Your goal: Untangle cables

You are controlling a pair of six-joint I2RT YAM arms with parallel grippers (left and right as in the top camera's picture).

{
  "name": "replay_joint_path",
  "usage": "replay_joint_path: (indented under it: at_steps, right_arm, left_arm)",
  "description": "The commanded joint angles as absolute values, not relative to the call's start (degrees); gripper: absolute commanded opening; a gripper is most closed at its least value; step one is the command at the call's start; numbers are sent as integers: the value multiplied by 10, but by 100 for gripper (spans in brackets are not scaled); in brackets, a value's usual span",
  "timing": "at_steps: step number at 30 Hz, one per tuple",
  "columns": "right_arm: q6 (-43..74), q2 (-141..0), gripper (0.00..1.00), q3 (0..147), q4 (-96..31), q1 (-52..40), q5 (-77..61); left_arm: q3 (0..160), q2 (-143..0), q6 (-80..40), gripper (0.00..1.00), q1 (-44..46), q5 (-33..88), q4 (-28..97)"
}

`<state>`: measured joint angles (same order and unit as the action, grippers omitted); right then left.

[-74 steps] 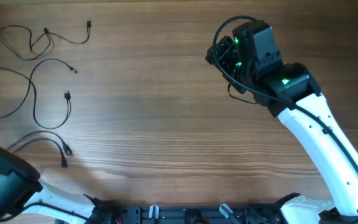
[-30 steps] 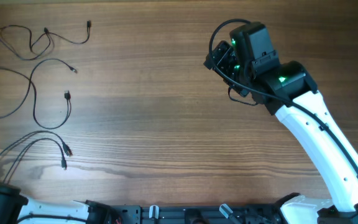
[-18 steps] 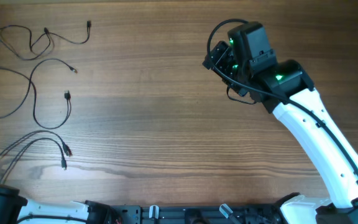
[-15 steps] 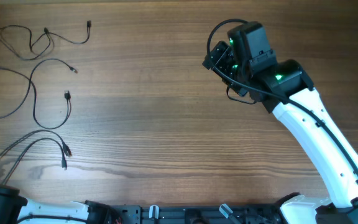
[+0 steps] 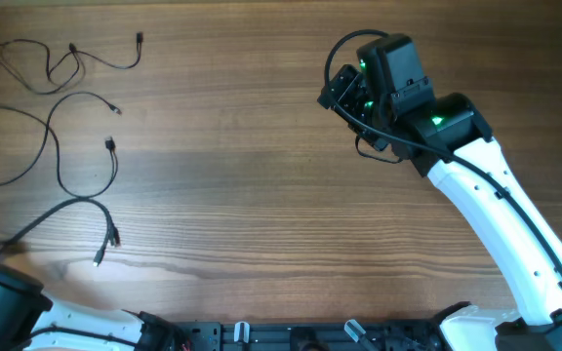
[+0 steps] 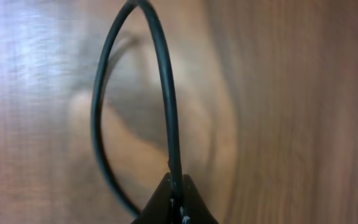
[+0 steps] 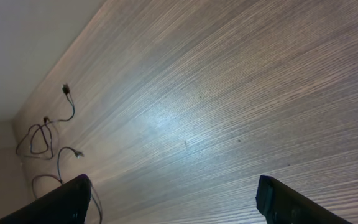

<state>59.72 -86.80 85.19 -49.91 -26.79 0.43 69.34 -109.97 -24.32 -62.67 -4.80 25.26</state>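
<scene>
1. You have three thin black cables lying at the far left of the wooden table (image 5: 261,195), and the lower two touch.
2. The top cable (image 5: 55,66) lies near the upper left corner. It curls into a small loose loop, and one strand runs right to a tiny plug.
3. The middle cable (image 5: 51,125) lies just below. It sweeps in one wide arc that runs off the left edge, then bends in a narrow U. A small plug shows at each visible end.
4. The lower cable (image 5: 81,201) arches up from the bottom left corner. It ends in two small plugs that point downward, close together.
5. Your left gripper (image 6: 176,200) has its jaws pressed together on a black cord. In the wrist view the cord rises from the closed tips and bends over in a tight hairpin above the wood. The overhead view shows the lower cable leading to that corner.
6. Your right gripper (image 7: 173,186) has its jaws wide apart and holds nothing. It hangs over the right half of the table, well apart from every cable.
</scene>
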Motion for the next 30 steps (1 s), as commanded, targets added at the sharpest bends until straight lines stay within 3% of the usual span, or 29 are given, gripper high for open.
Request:
replay_joint_path:
  at_steps: [1, 11, 12, 14, 16, 18, 19, 22, 28, 30]
  right_arm:
    - [591, -873, 88, 850, -498, -266, 0]
    - [591, -890, 87, 850, -495, -266, -16]
    - [591, -891, 88, 850, -495, -266, -15]
    - [591, -891, 87, 850, -495, -266, -15]
    - [591, -891, 87, 850, -496, -266, -16]
    - [590, -891, 87, 850, -496, -266, -16]
    - [588, -891, 88, 850, -496, -266, -16]
    - [585, -891, 88, 850, -496, -266, -24]
    - [585, -891, 88, 850, -498, -266, -27]
    - [585, -891, 88, 850, -498, -266, -27]
  left_arm:
    - [692, -1107, -195, 4, -607, -70, 250]
    - [692, -1107, -115, 4, -571, -161, 207]
    - [692, -1107, -115, 10, -564, -161, 205]
    - [692, -1107, -115, 36, -553, -142, 203]
    - [692, -1107, -100, 35, -532, -97, 204]
    - [692, -1107, -98, 49, -521, -100, 212]
    - [692, -1107, -98, 50, -513, -107, 217]
    - [692, -1102, -94, 39, -490, -108, 223]
    - [703, -1028, -95, 42, -388, -25, 204]
    - [703, -1016, -156, 43, -344, -9, 240]
